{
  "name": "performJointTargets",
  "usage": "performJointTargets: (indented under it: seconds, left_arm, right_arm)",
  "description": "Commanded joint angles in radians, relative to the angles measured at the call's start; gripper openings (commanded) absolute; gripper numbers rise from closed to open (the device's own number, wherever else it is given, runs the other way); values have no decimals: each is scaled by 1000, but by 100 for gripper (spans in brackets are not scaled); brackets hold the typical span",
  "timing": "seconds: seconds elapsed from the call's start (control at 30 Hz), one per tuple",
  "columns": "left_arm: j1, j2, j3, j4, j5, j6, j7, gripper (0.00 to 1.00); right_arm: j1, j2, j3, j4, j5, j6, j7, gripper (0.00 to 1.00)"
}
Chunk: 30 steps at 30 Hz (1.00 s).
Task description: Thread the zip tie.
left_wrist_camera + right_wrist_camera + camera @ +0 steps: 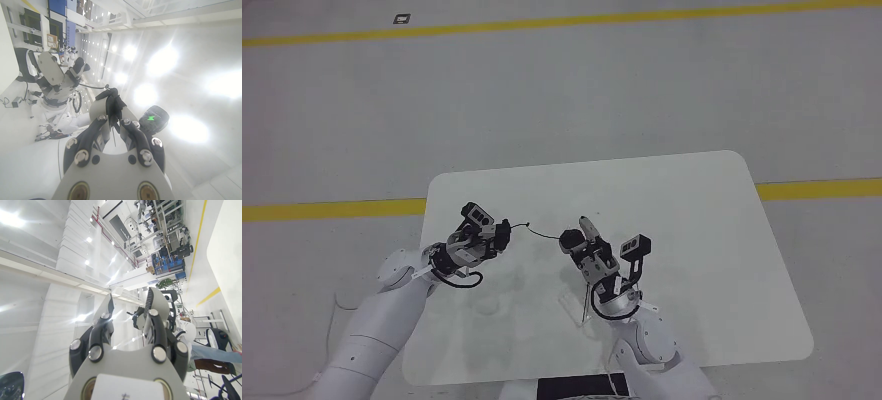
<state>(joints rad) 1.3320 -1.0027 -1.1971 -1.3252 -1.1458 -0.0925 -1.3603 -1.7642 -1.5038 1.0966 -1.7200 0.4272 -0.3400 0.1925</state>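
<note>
Left claw (112, 99): pressed together on the zip tie (94, 87), held above the table (702, 200).
Zip tie: one length runs sideways toward my right claw (130, 298); a short thin tail hangs back inside my left claw.
Right claw: spread, nothing in it, near the tie's far end; I cannot tell whether they touch.
Handling: light, thin, springy plastic; probably smooth enough to slip or twist.
Hold point: I judge it best taken near the free tip, flat faces against the pads, leaving little to flex.

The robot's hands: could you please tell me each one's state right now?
Left hand: closed on the zip tie.
Right hand: open, holding nothing.
</note>
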Motion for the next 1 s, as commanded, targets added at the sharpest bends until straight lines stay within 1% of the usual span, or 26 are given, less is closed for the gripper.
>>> performJointTargets:
  seconds: [0.0,0.1,0.27,0.97]
  left_arm:
    - [0,0,0,0,0,0,0,0]
    - [0,0,0,0,0,0,0,0]
    - [0,0,0,0,0,0,0,0]
    - [0,0,0,0,0,0,0,0]
  right_arm:
    - [-5,2,17,-12,2,0,-1,100]
    - [-27,6,51,-57,6,0,-5,100]
    - [-75,16,125,-144,41,0,46,100]
    - [-75,16,125,-144,41,0,46,100]
